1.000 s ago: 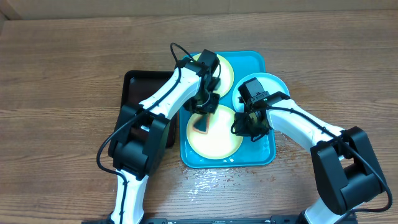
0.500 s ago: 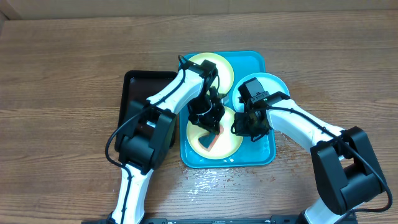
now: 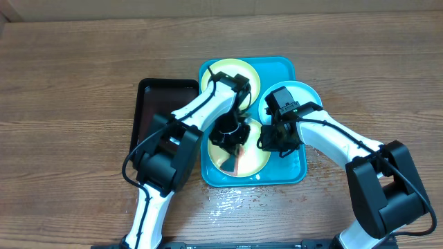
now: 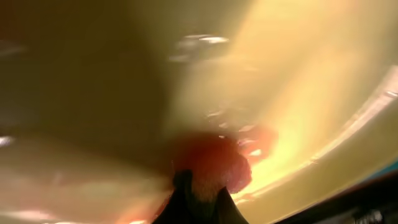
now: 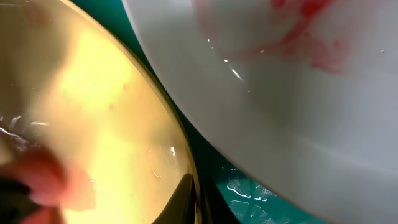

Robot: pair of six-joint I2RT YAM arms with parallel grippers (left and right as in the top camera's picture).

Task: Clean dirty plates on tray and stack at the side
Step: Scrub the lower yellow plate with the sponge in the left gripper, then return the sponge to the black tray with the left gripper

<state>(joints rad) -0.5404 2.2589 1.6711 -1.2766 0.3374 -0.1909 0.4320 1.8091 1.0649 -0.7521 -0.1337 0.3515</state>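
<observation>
On a wooden surface [image 3: 69, 69], a black tray [image 3: 149, 104] lies just left of the turquoise tray [image 3: 287, 69]. That tray holds a far yellow-green plate [image 3: 247, 76] and a near yellow-green plate [image 3: 255, 163]. The left end effector [image 3: 230, 142] is clenched on a reddish-orange sponge [image 4: 214, 163], pressed onto the near plate. The right end effector [image 3: 275, 143], fully closed, touches that plate's right rim. A light blue plate [image 3: 304, 93], smeared red, overlaps the tray's right rim.

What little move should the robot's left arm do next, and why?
Probably lift the sponge off the near yellow plate and carry it left to the black tray: the wiping seems to be ending, and the right gripper seems to steady that plate's rim.
</observation>
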